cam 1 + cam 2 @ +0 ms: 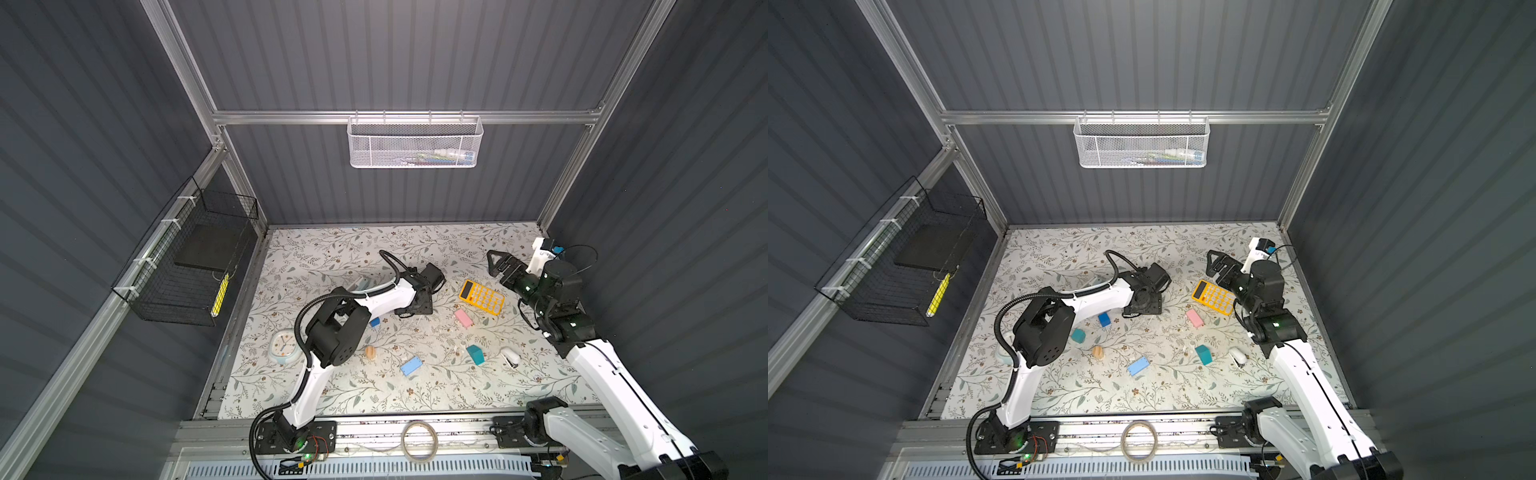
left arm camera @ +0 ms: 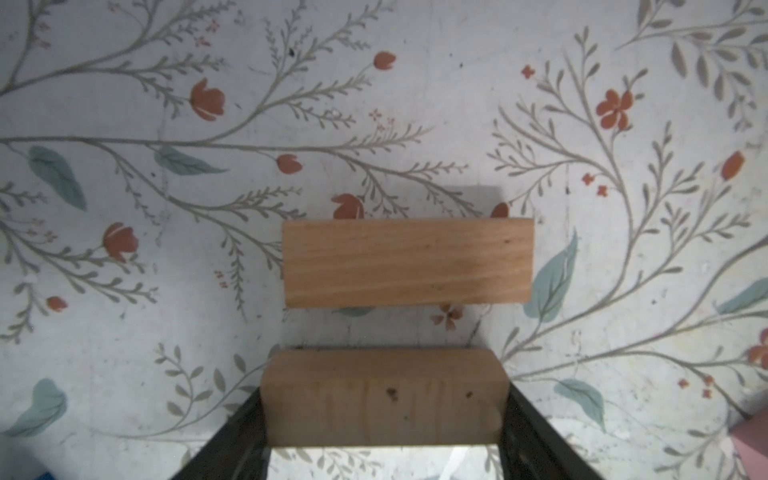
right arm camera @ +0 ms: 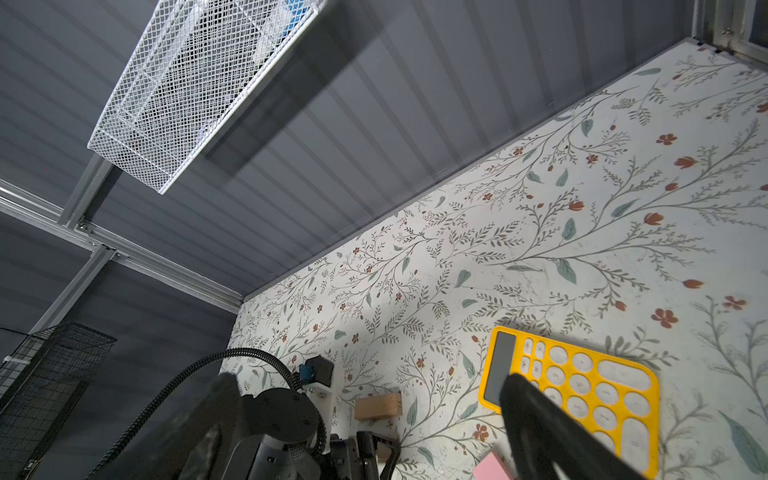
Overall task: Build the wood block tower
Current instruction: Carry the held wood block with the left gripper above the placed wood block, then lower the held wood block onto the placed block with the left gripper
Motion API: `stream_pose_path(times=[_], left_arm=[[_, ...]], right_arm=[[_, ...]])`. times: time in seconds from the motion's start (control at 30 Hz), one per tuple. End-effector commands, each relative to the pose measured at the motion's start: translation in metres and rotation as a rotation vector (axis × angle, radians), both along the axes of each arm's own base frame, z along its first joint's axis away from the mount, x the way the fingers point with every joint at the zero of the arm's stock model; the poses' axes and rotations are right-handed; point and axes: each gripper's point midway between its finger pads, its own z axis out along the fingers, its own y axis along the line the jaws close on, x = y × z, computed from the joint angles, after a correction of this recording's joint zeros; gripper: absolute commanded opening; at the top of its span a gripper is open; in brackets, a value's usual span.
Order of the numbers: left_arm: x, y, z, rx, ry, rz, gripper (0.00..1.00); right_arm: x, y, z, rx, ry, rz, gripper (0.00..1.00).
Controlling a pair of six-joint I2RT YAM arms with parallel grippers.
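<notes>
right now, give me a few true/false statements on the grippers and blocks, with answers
1. The left gripper grips a tan bar between its fingers. True.
2. The right gripper holds the pink block. False: it is open and empty, and the pink block lies on the table near the yellow calculator.
3. A second tan bar lies flat on the table, apart from the gripped one. True.
4. The coloured blocks are stacked into a tower. False: the pink block, light blue block and teal block lie singly, apart from each other.
</notes>
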Motion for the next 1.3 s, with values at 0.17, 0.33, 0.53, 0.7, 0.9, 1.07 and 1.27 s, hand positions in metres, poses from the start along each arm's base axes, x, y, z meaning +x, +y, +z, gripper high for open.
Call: stream_pose_path(times=[0.17,0.33,0.53,0.7,0.9,1.07,1.27], left_arm=[[0.0017,0.0038,-0.0151,0.024,0.045,0.035,0.74],[0.0023,0.0047,-0.0181,0.031,0.049,0.041,0.76],[0.0036,0.0056,-0.0196,0.044,0.050,0.044,0.80],[0.0049,0.0056,-0.0197,0.047,0.051,0.046,0.82],[0.0063,0.0062,-0.0193,0.055,0.050,0.047,0.82],[0.0064,0.0060,-0.0197,0.056,0.049,0.048,0.75],[0.0071,0.0047,-0.0205,0.057,0.051,0.047,0.74]], right_arm=[[-0.0003,-0.0037,0.0053,0.001,-0.027,-0.017,0.99],[-0.0001,-0.0037,0.0041,0.000,-0.024,-0.017,0.99],[-0.0004,-0.0037,0.0047,-0.004,-0.027,-0.015,0.99],[-0.0003,-0.0038,0.0051,-0.006,-0.029,-0.015,0.99],[-0.0002,-0.0041,0.0046,-0.007,-0.028,-0.016,0.99],[-0.0002,-0.0046,0.0048,-0.008,-0.028,-0.018,0.99],[-0.0002,-0.0046,0.0041,-0.008,-0.027,-0.018,0.99]])
